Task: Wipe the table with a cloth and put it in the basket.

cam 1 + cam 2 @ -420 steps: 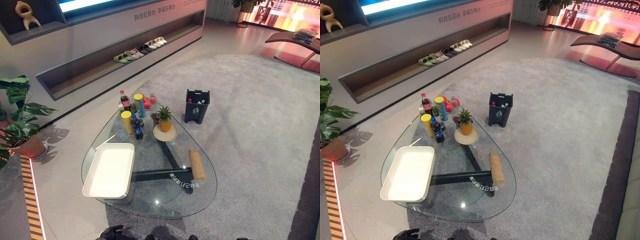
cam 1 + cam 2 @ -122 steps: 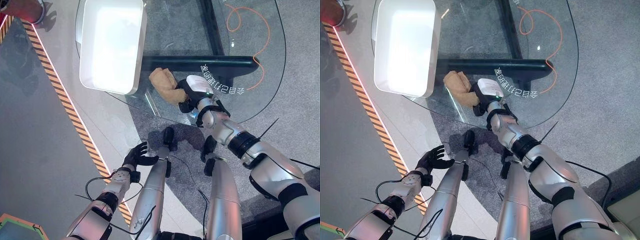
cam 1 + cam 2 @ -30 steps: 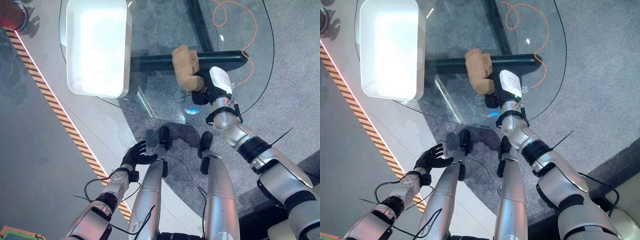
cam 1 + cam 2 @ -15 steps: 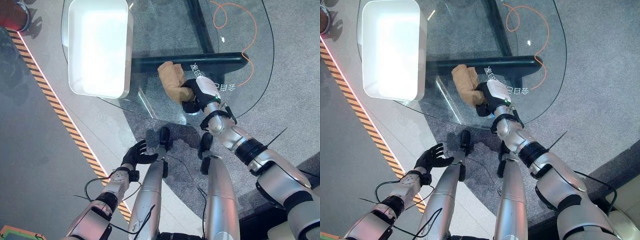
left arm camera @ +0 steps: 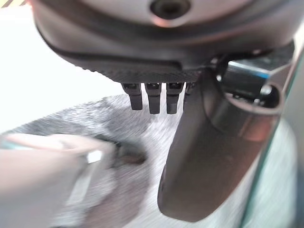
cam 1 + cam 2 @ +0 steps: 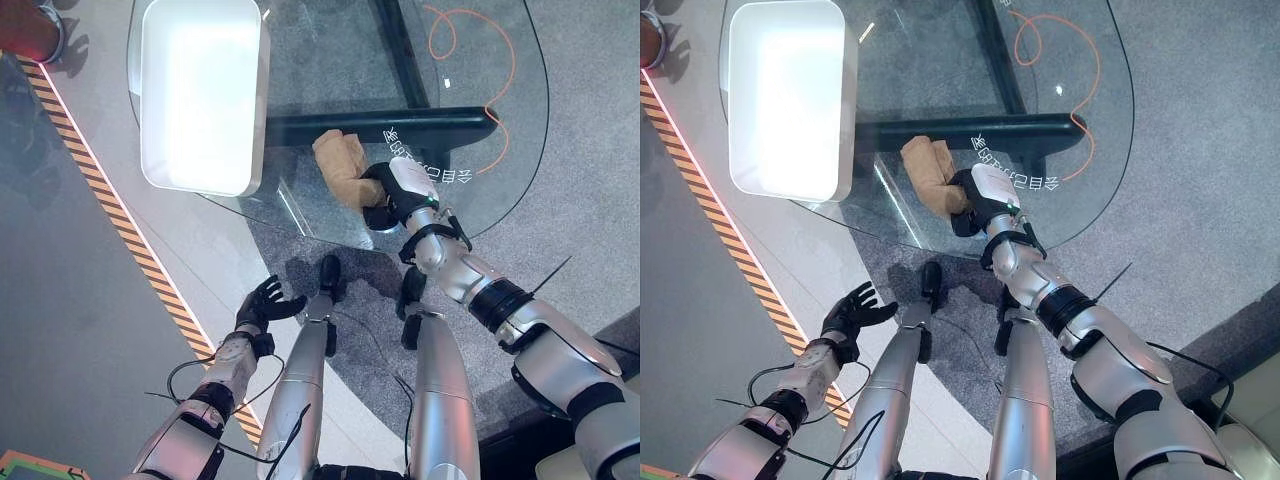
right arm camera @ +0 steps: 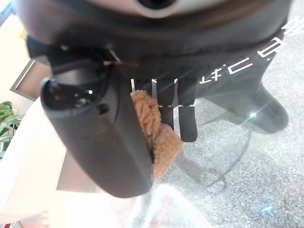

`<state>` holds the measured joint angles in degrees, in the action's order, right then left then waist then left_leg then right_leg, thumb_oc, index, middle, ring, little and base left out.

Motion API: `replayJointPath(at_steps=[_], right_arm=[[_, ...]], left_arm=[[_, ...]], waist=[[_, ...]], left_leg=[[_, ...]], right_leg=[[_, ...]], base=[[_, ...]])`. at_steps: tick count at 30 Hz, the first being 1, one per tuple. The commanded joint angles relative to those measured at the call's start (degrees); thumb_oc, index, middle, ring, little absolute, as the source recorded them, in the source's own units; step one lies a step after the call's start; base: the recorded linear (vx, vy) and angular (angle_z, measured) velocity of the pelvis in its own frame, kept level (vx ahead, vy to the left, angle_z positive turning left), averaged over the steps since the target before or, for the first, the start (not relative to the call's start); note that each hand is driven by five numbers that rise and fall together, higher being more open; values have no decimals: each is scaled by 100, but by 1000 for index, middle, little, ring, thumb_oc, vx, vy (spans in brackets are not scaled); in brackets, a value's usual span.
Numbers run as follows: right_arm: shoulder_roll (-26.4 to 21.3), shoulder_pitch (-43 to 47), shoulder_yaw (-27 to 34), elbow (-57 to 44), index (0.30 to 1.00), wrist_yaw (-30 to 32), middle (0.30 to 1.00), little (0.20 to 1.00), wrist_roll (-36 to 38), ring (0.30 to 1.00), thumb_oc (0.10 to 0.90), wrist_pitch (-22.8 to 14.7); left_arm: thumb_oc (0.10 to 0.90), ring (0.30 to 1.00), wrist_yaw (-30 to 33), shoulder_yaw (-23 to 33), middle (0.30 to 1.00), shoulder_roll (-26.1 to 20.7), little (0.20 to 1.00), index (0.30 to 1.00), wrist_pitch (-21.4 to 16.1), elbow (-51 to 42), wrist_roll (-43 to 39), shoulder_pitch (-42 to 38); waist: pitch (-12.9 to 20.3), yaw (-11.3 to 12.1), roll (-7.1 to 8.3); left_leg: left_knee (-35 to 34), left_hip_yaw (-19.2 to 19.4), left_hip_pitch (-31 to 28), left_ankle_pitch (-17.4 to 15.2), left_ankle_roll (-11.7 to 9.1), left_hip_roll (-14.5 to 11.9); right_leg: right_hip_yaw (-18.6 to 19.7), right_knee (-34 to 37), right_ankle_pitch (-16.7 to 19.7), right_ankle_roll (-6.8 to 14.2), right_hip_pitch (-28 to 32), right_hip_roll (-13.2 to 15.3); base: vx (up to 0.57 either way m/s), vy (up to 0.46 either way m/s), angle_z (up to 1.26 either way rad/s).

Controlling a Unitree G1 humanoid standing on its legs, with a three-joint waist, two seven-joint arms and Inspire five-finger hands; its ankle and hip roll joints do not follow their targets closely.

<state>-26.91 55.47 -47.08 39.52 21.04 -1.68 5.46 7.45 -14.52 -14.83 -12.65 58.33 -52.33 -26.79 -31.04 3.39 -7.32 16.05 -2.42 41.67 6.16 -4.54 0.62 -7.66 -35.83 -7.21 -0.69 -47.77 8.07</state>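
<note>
We see the right hand (image 6: 392, 190) resting on the glass table (image 6: 520, 130), its fingers and thumb curled round one end of a tan cloth (image 6: 338, 165). The cloth lies bunched on the glass near the table's near edge, just in front of the dark crossbar of the base (image 6: 380, 125) that shows through the top. In the right wrist view the cloth (image 7: 154, 137) is pinched between the thumb and the row of fingers; most of it is hidden behind the thumb, so we cannot tell how far it reaches into the palm.

The white basket (image 6: 200, 95) sits on the table's left part, well apart from the cloth; its far end is cut off by the top of the view, and glare washes out its inside.

The left hand (image 6: 262, 305) hangs low beside the table, over the pale floor near a striped strip (image 6: 130, 235), fingers spread and holding nothing.

An orange line (image 6: 480, 60) loops on the glass table top; its upper end shows near the top of the view.
</note>
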Motion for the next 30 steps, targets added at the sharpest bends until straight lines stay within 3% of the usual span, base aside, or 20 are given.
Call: replayJointPath(at_steps=[1, 9, 18, 24, 30], right_arm=[[373, 211, 338, -374, 300, 607, 300, 200, 336, 300, 100, -632], [277, 398, 833, -735, 300, 1089, 300, 200, 668, 300, 100, -668], [185, 152, 1165, -1856, 300, 1104, 300, 200, 632, 300, 100, -855], [202, -154, 1398, -2647, 300, 1025, 300, 200, 365, 300, 100, -913], [288, -417, 1680, -3322, 300, 974, 300, 200, 175, 300, 100, -1002]], left_arm=[[800, 900, 626, 575, 900, -278, 900, 900, -723, -132, -920, 85], [800, 900, 1068, 1522, 900, -616, 900, 900, -1299, -412, -1686, -33], [800, 900, 1205, 1967, 900, -837, 900, 900, -2071, -837, -2027, -118], [800, 900, 1288, 2155, 900, -889, 900, 900, -2564, -1467, -1905, -116], [800, 900, 1094, 2134, 900, -751, 900, 900, -2852, -2830, -1317, -160]], waist=[[125, 122, -131], [125, 186, -116], [125, 105, -56], [125, 78, 5], [125, 116, 65]], left_leg=[[519, 489, -13, -553, 304, 317], [586, 425, -21, -556, 316, 308], [588, 422, 6, -552, 327, 266], [575, 400, -9, -567, 332, 274], [582, 373, -22, -604, 344, 286]], right_leg=[[-189, 552, 107, 80, 106, -241], [-213, 395, -3, 19, 120, -230], [-150, 366, -77, -19, 117, -292], [-117, 410, -102, -18, 175, -332], [-125, 430, -130, 0, 264, -370]], base=[[0, 0, 0], [-1, -1, 0], [0, 0, 0], [0, 0, 0], [-10, -34, 0]])
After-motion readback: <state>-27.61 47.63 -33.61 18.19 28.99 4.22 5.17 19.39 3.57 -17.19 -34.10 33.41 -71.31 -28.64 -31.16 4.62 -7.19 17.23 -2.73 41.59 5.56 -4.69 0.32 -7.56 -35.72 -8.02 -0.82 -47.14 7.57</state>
